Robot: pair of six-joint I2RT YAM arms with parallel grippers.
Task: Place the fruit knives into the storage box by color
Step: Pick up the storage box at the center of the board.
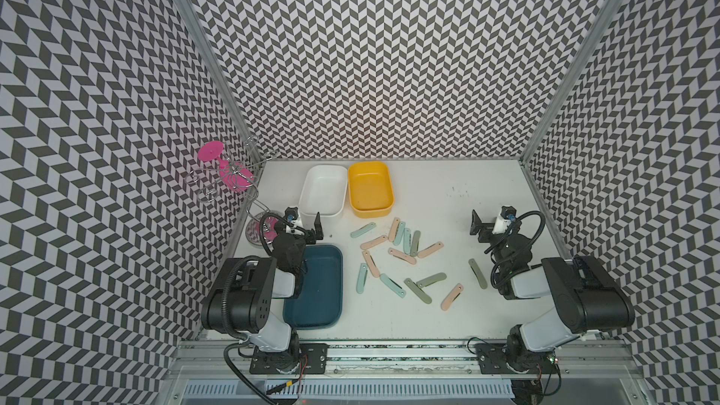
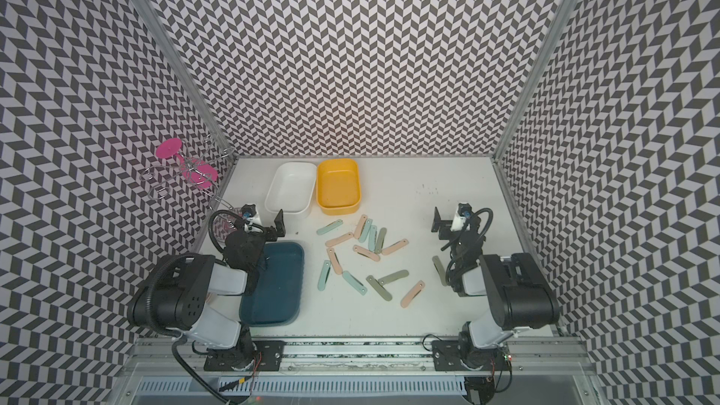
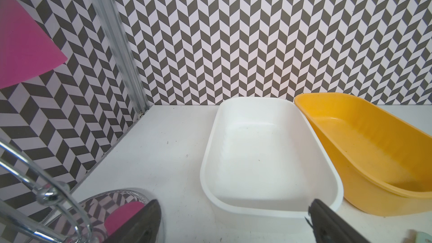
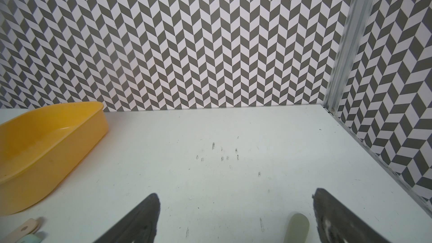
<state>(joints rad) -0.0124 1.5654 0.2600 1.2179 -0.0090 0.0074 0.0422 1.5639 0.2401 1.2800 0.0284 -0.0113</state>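
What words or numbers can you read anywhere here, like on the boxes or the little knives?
None: no view shows any word, number, brand or sign that can be read.
The white box, the yellow box and the blue box are plain.
The fruit knives show only plain colour and a dark slot, no print.
The walls carry only a zigzag pattern.

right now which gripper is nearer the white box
Left. The left gripper hangs at the near corner of the white box; the right gripper is far across the table.
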